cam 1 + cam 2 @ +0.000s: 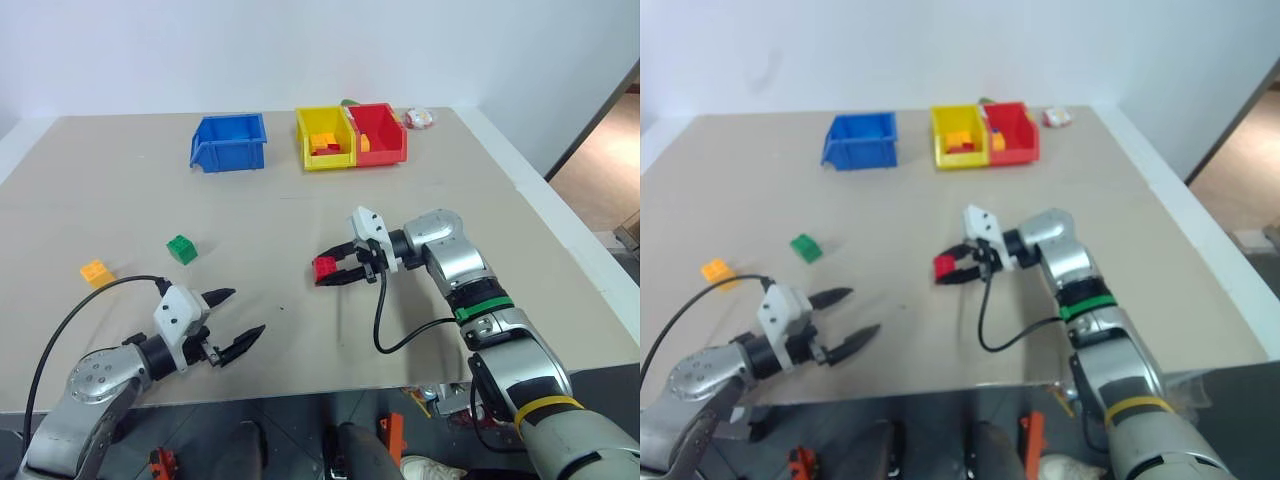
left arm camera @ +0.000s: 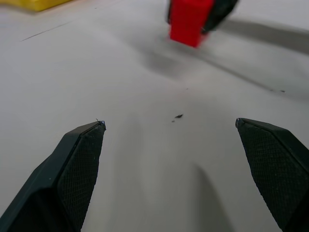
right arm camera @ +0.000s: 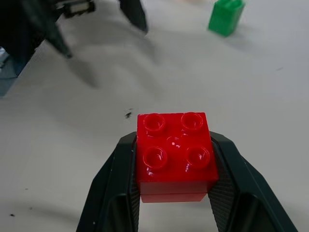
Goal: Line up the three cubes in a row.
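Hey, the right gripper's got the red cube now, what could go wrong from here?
The right gripper pinches the red cube only at its fingertips, so it might slip or twist on the way. The open left gripper sits nearby, so the arms may clash. A careless set-down could knock the green cube out of line.

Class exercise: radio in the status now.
Right gripper shut on red studded plastic brick. Left gripper open. Green brick, orange-yellow brick apart. Nothing between.

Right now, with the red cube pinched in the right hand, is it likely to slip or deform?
Probably neither. The red cube looks like rigid plastic, and the right hand grips two flat sides squarely. Its glossy surface could slide if bumped.
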